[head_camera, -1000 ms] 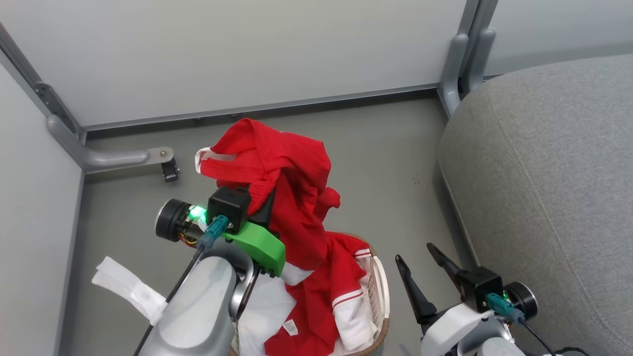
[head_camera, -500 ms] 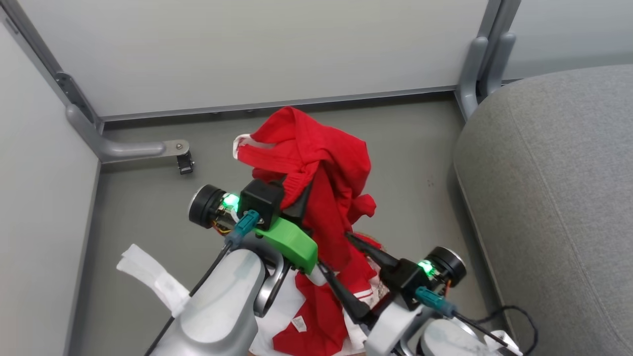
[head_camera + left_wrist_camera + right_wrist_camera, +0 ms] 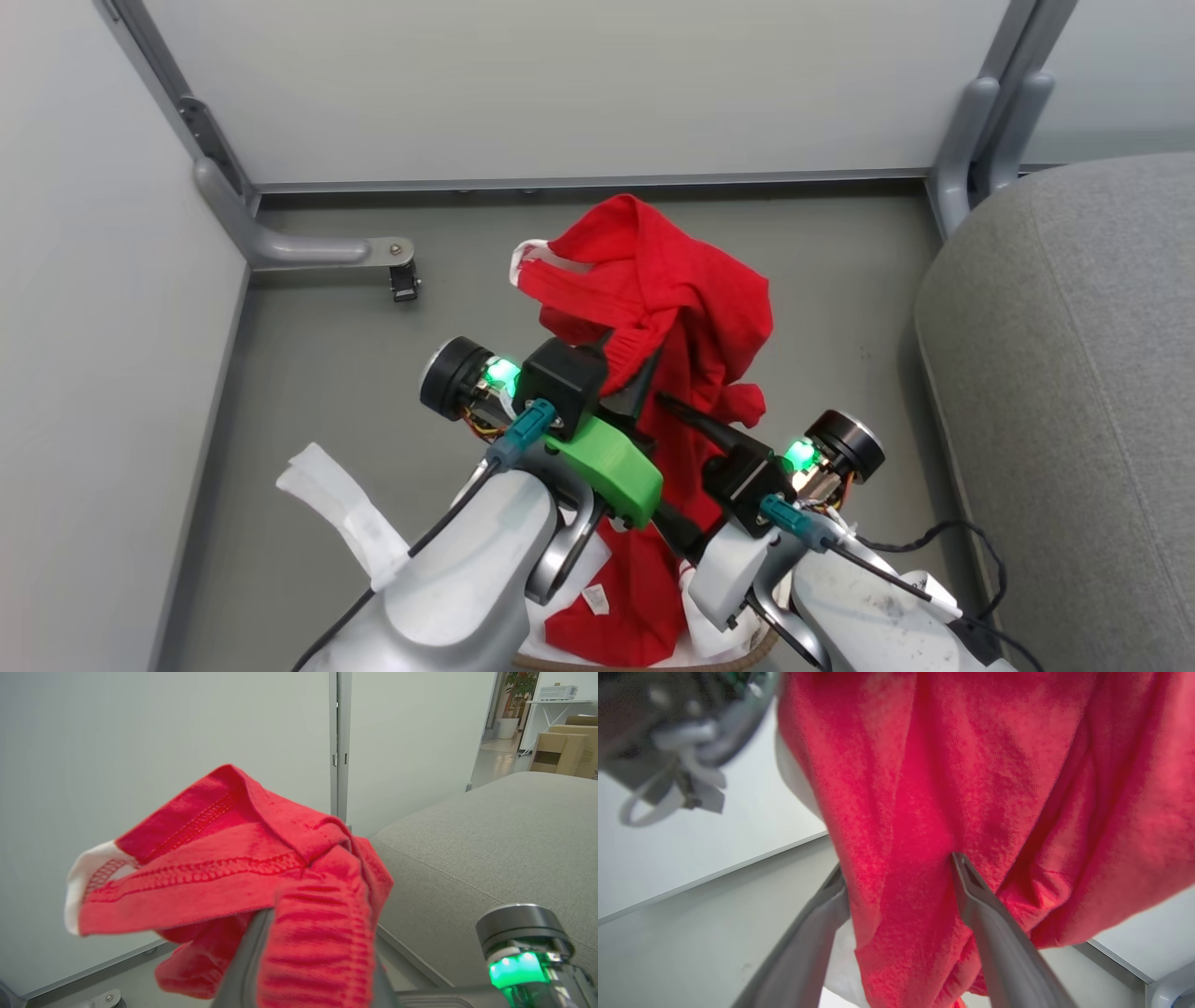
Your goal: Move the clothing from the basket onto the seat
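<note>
The step in hand is the lifting out. The left gripper (image 3: 631, 359) has its two dark fingers clamped on a bright red soft fabric garment (image 3: 672, 289) with a white cuff. It holds the garment above the oval white plastic basket (image 3: 758, 637) with the brown woven rim. The garment hangs in a bunch from this hold and its lower part reaches down into the basket. Whether the red cloth lying there is the same piece or a second one cannot be told. The right gripper (image 3: 658, 462) sits lower on the hanging cloth. In the right wrist view its fingers (image 3: 971, 891) stand apart, with a fold of the red fabric between them and not pressed.

The next move probably asks the right fingers to close on this fold. Both arms could then carry the garment free of the rim and over to the large grey upholstered seat (image 3: 1074, 392) on the right. One risk is that the hanging end drags on the basket.

The basket stands on the smooth grey floor (image 3: 327, 401), near the left side of the seat. White partition panels (image 3: 560, 84) close the far edge and the left edge of the floor. A grey metal foot with a small black caster (image 3: 401, 280) sits near the far left corner. The left wrist view shows cardboard boxes (image 3: 565, 742) deeper in the room, behind the seat.
</note>
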Robot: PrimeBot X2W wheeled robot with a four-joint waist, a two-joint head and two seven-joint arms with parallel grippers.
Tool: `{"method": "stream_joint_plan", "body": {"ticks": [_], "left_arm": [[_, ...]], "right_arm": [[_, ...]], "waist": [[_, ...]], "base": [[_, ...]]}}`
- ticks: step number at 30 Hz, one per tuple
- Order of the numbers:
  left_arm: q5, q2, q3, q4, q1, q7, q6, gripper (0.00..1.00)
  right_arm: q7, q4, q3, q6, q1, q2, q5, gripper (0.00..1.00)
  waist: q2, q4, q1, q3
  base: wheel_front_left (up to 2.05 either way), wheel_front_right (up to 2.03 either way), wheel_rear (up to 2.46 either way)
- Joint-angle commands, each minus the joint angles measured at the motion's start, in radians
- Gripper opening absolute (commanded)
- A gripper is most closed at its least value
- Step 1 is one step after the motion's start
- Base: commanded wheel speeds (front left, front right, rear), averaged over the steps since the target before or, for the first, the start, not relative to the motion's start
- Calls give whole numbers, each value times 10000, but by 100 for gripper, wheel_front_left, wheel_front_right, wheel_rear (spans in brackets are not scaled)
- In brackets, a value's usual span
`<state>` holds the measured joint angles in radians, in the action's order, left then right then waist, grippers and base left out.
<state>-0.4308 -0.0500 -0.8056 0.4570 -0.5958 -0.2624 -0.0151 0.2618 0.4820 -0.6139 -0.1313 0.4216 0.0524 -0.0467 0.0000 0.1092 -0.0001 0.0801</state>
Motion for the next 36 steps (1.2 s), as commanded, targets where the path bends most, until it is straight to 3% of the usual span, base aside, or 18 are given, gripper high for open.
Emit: {"method": "stream_joint_plan", "body": {"ticks": [1,8,10,21,22,23,24,29,36], "left_arm": [[-122,-23,-113,-76,-171,-37,-52,0],[-576,-21,-787,-309,-322,-37,-207,0],[-689,-18,-904,-358,-346,-39,-255,0],[-747,-29,-798,-217,-195,-39,-506,2],[-677,-33,-742,-166,-162,-39,-520,34],[-607,-40,-695,-109,-141,-37,-541,59],[-515,-31,-636,-13,-96,-37,-549,100],[-91,-166,-161,317,169,-36,-514,100],[496,-426,481,539,558,-36,-392,100]], "right_arm": [[47,10,15,10,154,-1,-52,100],[47,286,370,10,521,18,-309,100],[47,383,413,10,601,9,-463,0],[26,227,1729,16,294,37,-709,0],[26,96,1956,19,228,44,-722,0],[27,-30,2080,16,157,43,-706,0],[27,-192,2240,15,61,23,-698,0],[27,-1101,2877,13,-218,7,-673,0],[27,-1995,3280,12,-454,7,-775,0]], "waist": [[0,166,1,12],[0,461,1,1],[0,510,1,6],[0,152,1,178],[0,51,1,205],[0,-41,1,226],[0,-160,1,246],[0,-935,1,366],[0,-2534,1,641]], "base": [[0,0,0],[0,0,0],[0,0,0],[0,0,0],[0,0,0],[0,0,0],[0,0,0],[0,0,0],[0,0,0]]}}
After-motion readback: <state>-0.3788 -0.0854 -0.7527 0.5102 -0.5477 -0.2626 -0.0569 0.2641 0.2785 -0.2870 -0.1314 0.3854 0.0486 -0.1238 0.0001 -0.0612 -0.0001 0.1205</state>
